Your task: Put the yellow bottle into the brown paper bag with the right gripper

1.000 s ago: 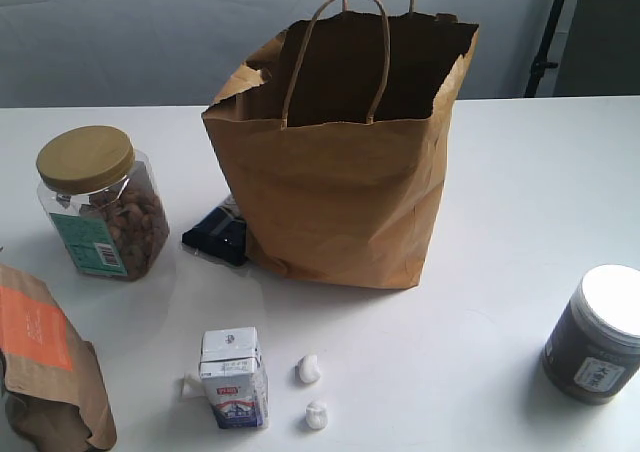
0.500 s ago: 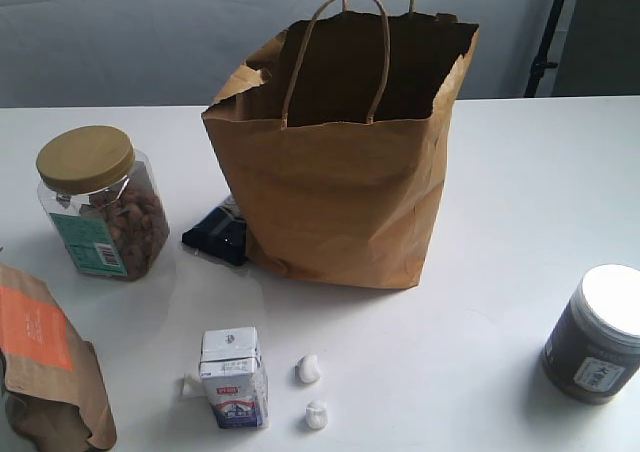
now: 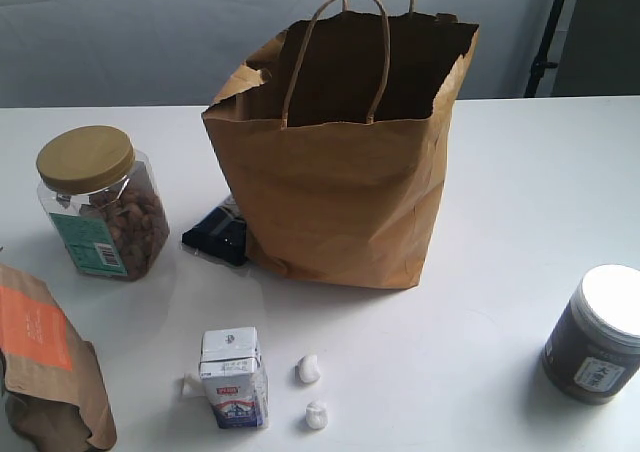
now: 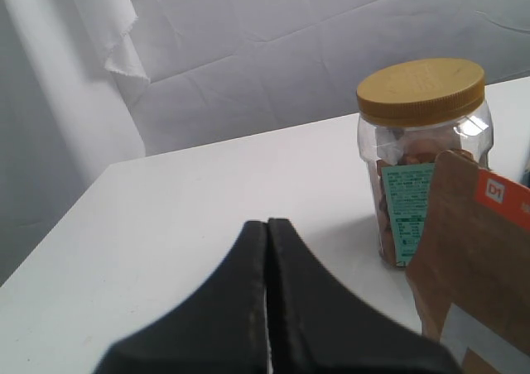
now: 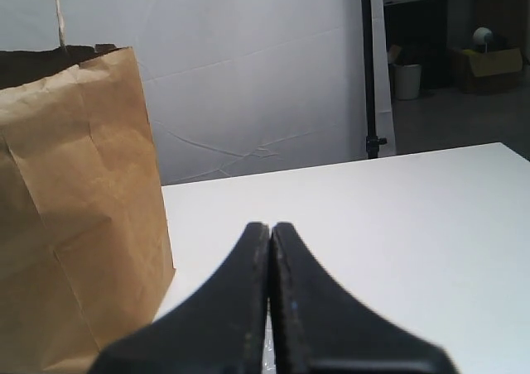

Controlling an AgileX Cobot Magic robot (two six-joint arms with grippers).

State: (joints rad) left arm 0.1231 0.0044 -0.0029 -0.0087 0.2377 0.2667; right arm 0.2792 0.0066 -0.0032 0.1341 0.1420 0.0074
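The brown paper bag [image 3: 340, 162] stands upright and open at the middle back of the table, its loop handles raised; its side [image 5: 74, 200] also shows in the right wrist view. The yellow bottle is out of view in every frame. Neither arm appears in the exterior view. My right gripper [image 5: 271, 227] is shut and empty, high over the table beside the bag. My left gripper [image 4: 267, 223] is likewise shut with nothing in it, above bare table near the gold-lidded jar.
A gold-lidded jar of nuts [image 3: 100, 202] stands at the left, also seen as jar [image 4: 418, 142]. A brown pouch with orange label [image 3: 45, 367], a small milk carton [image 3: 233, 377], two white lumps [image 3: 309, 369], a dark packet [image 3: 217, 234] and a dark white-lidded jar [image 3: 597, 334] lie around.
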